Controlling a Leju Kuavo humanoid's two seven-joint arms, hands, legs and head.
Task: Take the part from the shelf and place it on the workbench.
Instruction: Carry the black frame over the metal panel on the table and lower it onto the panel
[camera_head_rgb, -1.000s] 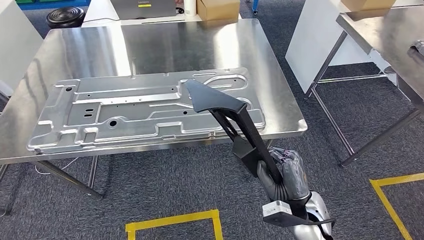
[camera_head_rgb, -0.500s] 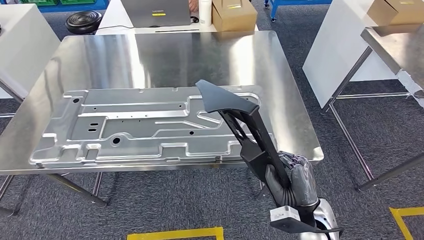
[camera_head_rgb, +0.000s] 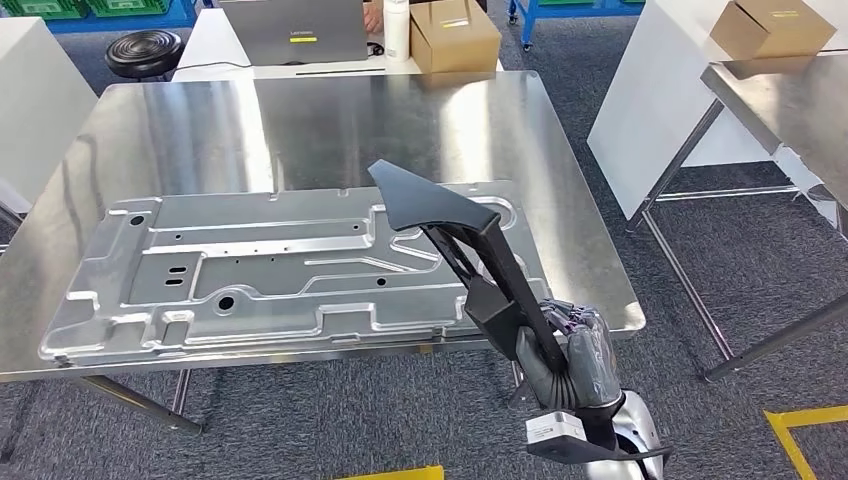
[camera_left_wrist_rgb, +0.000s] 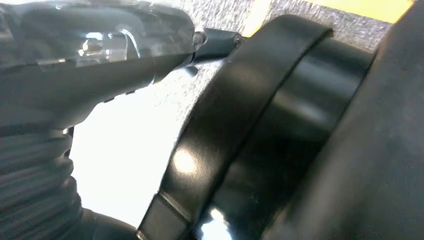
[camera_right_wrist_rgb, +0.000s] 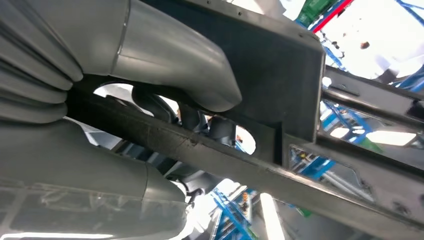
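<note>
- Right robot hand (camera_head_rgb: 568, 355) grips the lower end of a long black part (camera_head_rgb: 470, 250), fingers wrapped round its bar; the hand sits just off the near right corner of the table (camera_head_rgb: 330, 110).
- The black part slants up and left from the hand, its wide wedge-shaped head over the right end of the stamped metal panel (camera_head_rgb: 250, 265); contact with the panel cannot be told.
- Right wrist view: thick grey thumb (camera_right_wrist_rgb: 165, 55) closed over the dark part (camera_right_wrist_rgb: 260, 65), bar running between thumb and fingers.
- Left robot hand (camera_left_wrist_rgb: 75, 60): grey cover and thumb seen close up in the left wrist view; whether open or closed cannot be told.
- Metal panel lies flat on the steel table, taking most of the near half.
- Containers: closed cardboard box (camera_head_rgb: 455, 35) on the white desk beyond the table, contents hidden; another closed cardboard box (camera_head_rgb: 770, 28) on the neighbouring table at right; green crates (camera_head_rgb: 95, 7) at far left, contents too small to tell.
- White bottle (camera_head_rgb: 397, 30) upright just beside the first box; grey laptop (camera_head_rgb: 290, 30) to its left.
- Black stool (camera_head_rgb: 142, 50) on the carpet beyond the far left corner.
</note>
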